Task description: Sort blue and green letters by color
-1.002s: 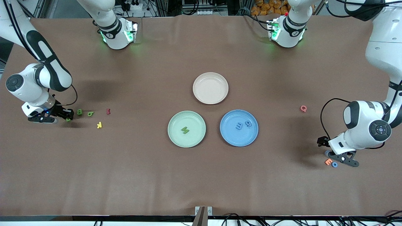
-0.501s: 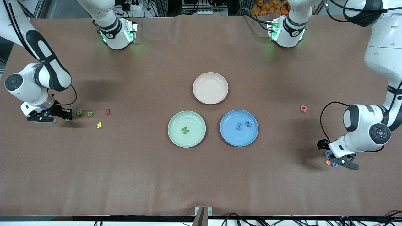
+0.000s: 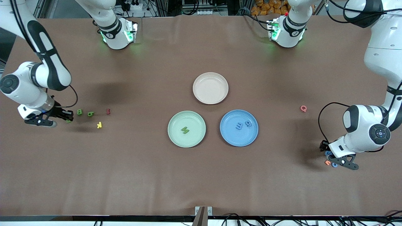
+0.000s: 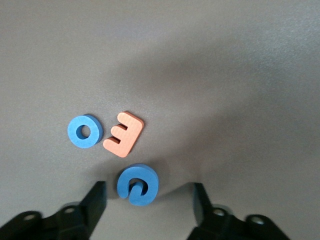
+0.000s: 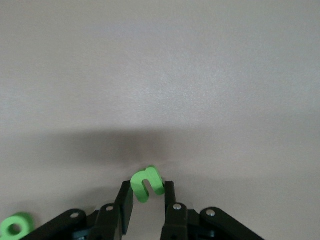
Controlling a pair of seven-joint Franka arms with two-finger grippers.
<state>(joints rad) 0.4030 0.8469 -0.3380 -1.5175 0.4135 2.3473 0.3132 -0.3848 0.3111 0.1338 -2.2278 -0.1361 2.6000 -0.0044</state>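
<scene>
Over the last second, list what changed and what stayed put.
The right hand, shut on a green letter, has lifted it off the table. The left hand has lowered around a blue letter, fingers apart. Plates and other letters stayed.

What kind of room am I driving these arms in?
Probably a robotics lab: two arms bolted to a table under brown cloth, cables and power strips along its edge, and toy letters with coloured plates as test props.

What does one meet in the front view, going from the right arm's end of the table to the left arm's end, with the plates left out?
right gripper shut on a held green letter → green B → small green letter → yellow K → red letter → pink Q → left gripper open around a blue G
</scene>
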